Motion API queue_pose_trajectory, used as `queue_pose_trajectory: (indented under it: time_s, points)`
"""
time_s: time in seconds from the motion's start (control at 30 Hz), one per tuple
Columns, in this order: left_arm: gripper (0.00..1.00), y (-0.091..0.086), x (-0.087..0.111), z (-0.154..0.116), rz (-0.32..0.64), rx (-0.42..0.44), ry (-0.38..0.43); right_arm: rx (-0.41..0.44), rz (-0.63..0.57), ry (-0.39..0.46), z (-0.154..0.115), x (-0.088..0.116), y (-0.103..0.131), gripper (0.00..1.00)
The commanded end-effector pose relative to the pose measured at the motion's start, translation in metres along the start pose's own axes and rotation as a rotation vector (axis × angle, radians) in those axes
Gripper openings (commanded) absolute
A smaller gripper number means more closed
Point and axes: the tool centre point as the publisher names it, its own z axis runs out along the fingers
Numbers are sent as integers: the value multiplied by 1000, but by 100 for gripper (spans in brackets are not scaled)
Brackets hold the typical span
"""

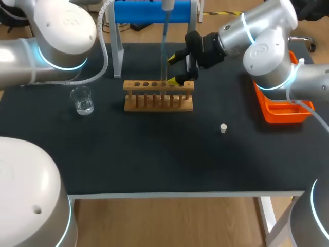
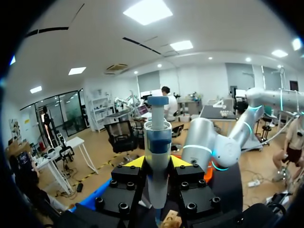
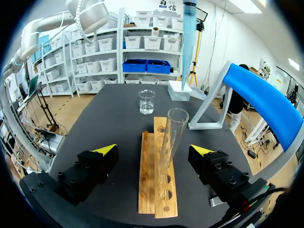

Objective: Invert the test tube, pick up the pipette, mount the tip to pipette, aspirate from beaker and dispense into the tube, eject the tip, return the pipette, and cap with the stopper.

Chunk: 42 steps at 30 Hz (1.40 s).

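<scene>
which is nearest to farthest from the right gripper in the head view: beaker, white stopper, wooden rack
1. wooden rack, right below the right gripper
2. white stopper, nearer the table's front
3. beaker, far to the left

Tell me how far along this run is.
Done: the test tube stands mouth-up in the rack, and the left gripper is shut on the pipette, tip mounted. In hand: the tip hangs above the tube, which the open right gripper straddles; whether it drew from the beaker is unclear. Left: eject the tip, return the pipette, cap with the stopper lying on the table.
</scene>
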Motion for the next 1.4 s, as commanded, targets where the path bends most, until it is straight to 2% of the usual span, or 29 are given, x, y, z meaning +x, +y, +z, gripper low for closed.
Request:
queue_pose_trajectory:
  time_s: [0.03,0.23,0.43,0.67,0.9,1.17,1.4]
  points:
    - [0,-2,7,-11,-2,-16,-21,1,0,2,0,0,0,100]
    - [0,1,16,-25,-8,-29,-39,1,0,2,0,0,0,100]
    - [0,13,27,-37,-24,-37,-39,1,0,2,0,0,0,100]
    - [0,24,38,-40,6,-16,12,1,0,2,0,0,0,100]
    - [0,49,54,-41,0,7,44,1,0,2,0,0,0,100]
    - [0,65,75,-39,0,27,72,1,0,2,0,0,0,100]
    - [0,83,98,-38,-42,43,47,1,0,2,0,0,0,100]
